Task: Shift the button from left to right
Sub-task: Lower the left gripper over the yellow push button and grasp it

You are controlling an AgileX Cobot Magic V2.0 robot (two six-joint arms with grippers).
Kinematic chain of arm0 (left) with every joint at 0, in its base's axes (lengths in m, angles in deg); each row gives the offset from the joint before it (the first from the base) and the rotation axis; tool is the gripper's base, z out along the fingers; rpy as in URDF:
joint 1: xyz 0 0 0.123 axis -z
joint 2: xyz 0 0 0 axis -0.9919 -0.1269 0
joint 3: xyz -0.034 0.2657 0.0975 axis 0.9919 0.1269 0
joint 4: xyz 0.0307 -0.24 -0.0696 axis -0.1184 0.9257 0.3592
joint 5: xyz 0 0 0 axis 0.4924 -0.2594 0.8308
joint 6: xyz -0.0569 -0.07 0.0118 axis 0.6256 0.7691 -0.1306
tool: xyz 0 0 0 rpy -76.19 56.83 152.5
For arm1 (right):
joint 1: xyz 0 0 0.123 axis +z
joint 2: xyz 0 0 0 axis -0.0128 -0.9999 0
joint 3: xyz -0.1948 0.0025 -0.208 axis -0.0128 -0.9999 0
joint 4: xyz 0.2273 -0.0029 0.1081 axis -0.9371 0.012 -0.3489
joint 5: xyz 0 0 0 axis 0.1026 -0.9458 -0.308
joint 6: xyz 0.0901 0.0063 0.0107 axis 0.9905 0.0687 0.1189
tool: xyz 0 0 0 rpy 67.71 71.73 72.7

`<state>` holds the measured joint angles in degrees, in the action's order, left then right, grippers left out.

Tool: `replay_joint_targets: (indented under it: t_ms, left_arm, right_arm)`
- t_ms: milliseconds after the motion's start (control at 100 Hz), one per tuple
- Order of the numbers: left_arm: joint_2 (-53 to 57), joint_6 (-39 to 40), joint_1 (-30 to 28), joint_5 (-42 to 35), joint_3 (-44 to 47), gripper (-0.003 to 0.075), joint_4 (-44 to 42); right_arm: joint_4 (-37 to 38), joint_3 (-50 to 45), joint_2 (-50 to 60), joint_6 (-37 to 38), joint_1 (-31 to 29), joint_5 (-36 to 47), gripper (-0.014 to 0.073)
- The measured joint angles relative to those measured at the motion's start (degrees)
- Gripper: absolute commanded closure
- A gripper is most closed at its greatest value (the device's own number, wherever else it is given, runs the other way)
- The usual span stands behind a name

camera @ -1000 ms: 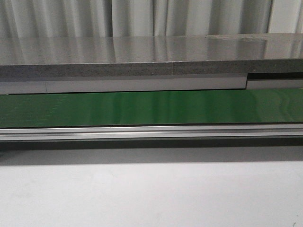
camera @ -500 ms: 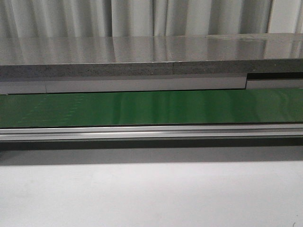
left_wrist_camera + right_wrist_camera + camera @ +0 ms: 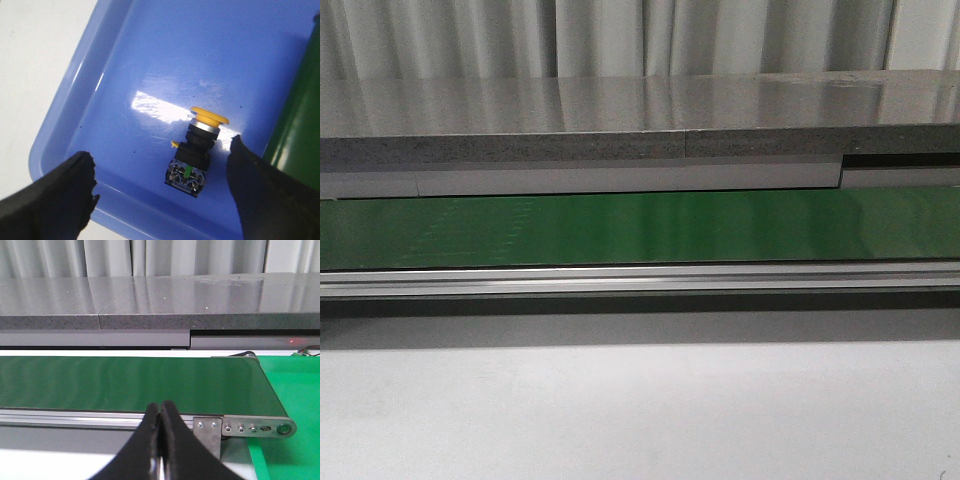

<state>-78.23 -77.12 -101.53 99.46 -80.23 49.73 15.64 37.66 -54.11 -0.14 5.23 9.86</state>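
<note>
Button, round yellow cap, lies in glossy blue tray; left pincer wide open, right pincer closed empty

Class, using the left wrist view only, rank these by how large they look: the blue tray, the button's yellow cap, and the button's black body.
1. Blue tray, largest by far.
2. Button's black body.
3. Yellow cap, seen edge-on, so it may look smaller than it is.
</note>
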Motion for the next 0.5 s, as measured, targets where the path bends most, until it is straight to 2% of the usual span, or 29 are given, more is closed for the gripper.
replay_joint_targets:
  t_ms: [500]
  left_arm:
    - [-11.6, 0.0, -0.3, -4.5, -0.1, 0.0185, 2.1]
  right_arm:
    - [0.0, 0.0, 0.0, 0.0, 0.0, 0.0, 0.066]
